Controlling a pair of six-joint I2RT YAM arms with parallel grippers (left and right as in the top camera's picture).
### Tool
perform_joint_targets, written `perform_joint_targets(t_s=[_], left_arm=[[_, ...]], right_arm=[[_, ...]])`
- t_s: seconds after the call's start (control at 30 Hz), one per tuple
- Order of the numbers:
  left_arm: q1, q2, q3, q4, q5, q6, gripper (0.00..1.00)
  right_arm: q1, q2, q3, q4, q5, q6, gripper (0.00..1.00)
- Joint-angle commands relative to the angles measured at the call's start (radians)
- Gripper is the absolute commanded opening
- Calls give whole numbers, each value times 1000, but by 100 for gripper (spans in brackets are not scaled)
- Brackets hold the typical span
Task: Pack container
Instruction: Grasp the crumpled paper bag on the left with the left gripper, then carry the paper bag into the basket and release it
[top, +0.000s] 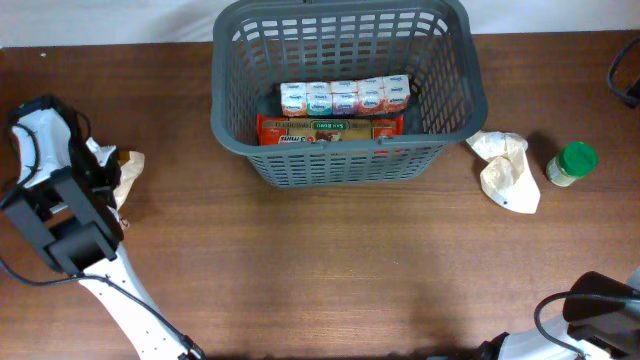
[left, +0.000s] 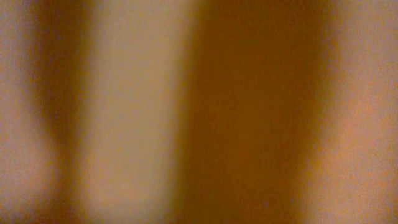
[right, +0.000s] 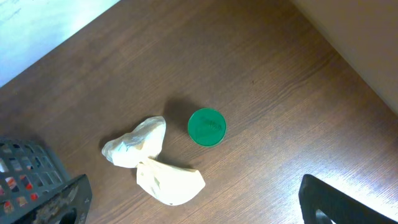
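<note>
Basket (top: 345, 160) sits top-centre on the table (top: 330, 270). Inside: a row of small cartons (top: 345, 97) with a red box (top: 330, 129) just beside it, on the near side. Left gripper (top: 105, 165) is at the left edge over a tan packet (top: 130, 170), well apart from the basket. Its cam is pure blur, so can't tell finger state. Right gripper (right: 339, 200): only a dark corner shows, fingers open. Basket corner is at the far lower left of that view. White bag (top: 505, 170) and green-lid jar (top: 573, 163) lie right of the basket.
</note>
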Motion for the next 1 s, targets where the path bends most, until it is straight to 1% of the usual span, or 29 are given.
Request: perform_joint_targets(t_s=[0.0,0.1,0.17,0.2,0.23,0.3,0.33,0.4,0.43,0.47,0.57,0.63,0.73,0.8,0.9,0.97], left_arm=[[-18,5,245,-121,24,-73,2],[-29,0,435,-174,31,-97,2],[-39,-11,530,-173,31,-119,2],[-53,-26,621,-169,36,-118,2],[-60,-32,651,-165,39,-118,2],[-90,-53,769,-130,40,-113,2],[-105,-60,817,-113,43,-104,2],[-156,-79,942,-77,77,-32,2],[-184,-89,995,-63,77,-15,2],[-229,-121,1020,-26,77,21,2],[-317,-183,1020,47,77,99,2],[-438,-244,1020,121,77,212,2],[-575,-278,1020,167,77,360,2],[-714,-280,1017,172,101,477,2],[-800,-277,992,156,150,518,2],[-875,-275,931,154,170,571,2]], right_arm=[[-1,3,11,1,6,-3,99],[-1,3,11,1,6,-3,99],[-1,3,11,1,5,-3,99],[-1,3,11,1,5,-3,99],[-1,3,11,1,5,-3,99],[-1,3,11,1,6,-3,99],[-1,3,11,0,6,-3,99],[-1,3,11,1,6,-3,99],[-1,3,11,1,6,-3,99],[-1,3,11,1,5,-3,99],[-1,3,11,1,5,-3,99],[-1,3,11,1,5,-3,99],[-1,3,11,1,6,-3,99],[-1,3,11,1,6,-3,99],[-1,3,11,1,6,-3,99],[-1,3,11,1,6,-3,99]])
